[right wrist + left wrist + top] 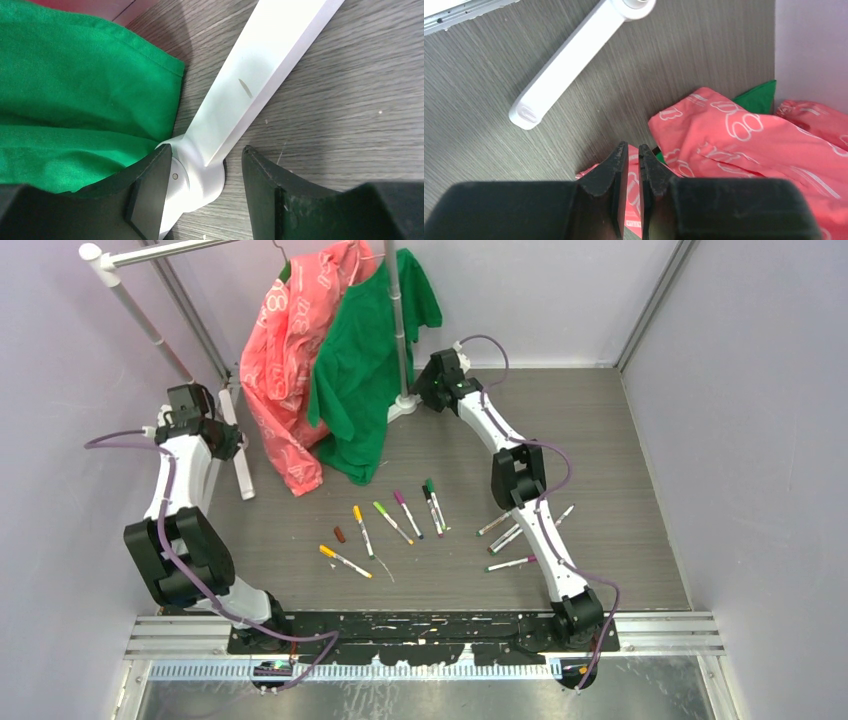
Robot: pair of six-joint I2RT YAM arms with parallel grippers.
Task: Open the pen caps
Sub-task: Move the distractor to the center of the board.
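Note:
Several pens lie in a loose row mid-table in the top view: an orange-tipped pen (345,561), a yellow one (362,530), a light green one (392,522), a magenta one (407,513) and a black and green pair (433,506). A short brown cap (339,535) lies loose beside them. More pens (505,530) and a purple-tipped one (511,563) lie by the right arm. My left gripper (187,400) (633,147) is shut and empty, far back left. My right gripper (441,378) (207,152) is open and empty over the rack's foot, far from the pens.
A white clothes rack stands at the back, with one foot bar (569,55) at the left and another (250,85) under my right gripper. A pink shirt (290,360) (744,135) and a green shirt (370,370) (75,100) hang from it down to the table.

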